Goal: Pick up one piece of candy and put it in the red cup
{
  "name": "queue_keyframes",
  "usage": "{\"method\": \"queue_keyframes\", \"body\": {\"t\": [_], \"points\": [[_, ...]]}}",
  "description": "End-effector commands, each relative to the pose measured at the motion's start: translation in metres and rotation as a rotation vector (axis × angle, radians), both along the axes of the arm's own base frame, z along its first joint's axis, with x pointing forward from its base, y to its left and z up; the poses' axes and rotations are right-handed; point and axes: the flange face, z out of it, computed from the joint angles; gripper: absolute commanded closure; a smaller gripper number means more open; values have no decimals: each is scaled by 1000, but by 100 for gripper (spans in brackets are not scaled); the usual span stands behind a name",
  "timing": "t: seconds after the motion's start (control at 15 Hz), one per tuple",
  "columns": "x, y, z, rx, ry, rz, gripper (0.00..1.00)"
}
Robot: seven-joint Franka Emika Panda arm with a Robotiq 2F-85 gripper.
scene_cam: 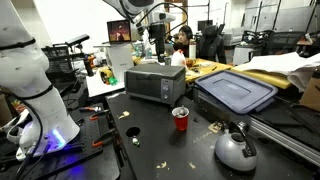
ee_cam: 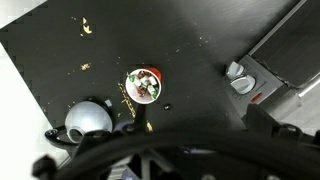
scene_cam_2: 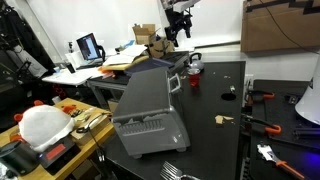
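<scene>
On the black desk (scene_cam: 150,155), the grey toaster oven (scene_cam: 155,84) is set at the back. The pincer (scene_cam_2: 178,32) is held high overhead, its jaws wide open. The red cup (scene_cam: 180,119) is stood upright near the oven's front, and candy pieces (scene_cam: 131,131) are in the cup.

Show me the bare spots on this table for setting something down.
Bare table lies in front of the toaster oven, from the red cup out to the near edge, with only one candy and chipped patches on it. It is crowded where the kettle, the cup and the blue bin lid close in.
</scene>
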Motion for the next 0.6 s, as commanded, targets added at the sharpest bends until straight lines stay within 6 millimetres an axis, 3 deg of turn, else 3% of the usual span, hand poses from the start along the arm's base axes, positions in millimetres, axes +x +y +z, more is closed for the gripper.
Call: {"method": "queue_keyframes", "body": {"t": [0.0, 0.53], "points": [[-6, 1, 23, 42, 53, 70, 0], [-11, 12, 43, 134, 186, 214, 0]]}}
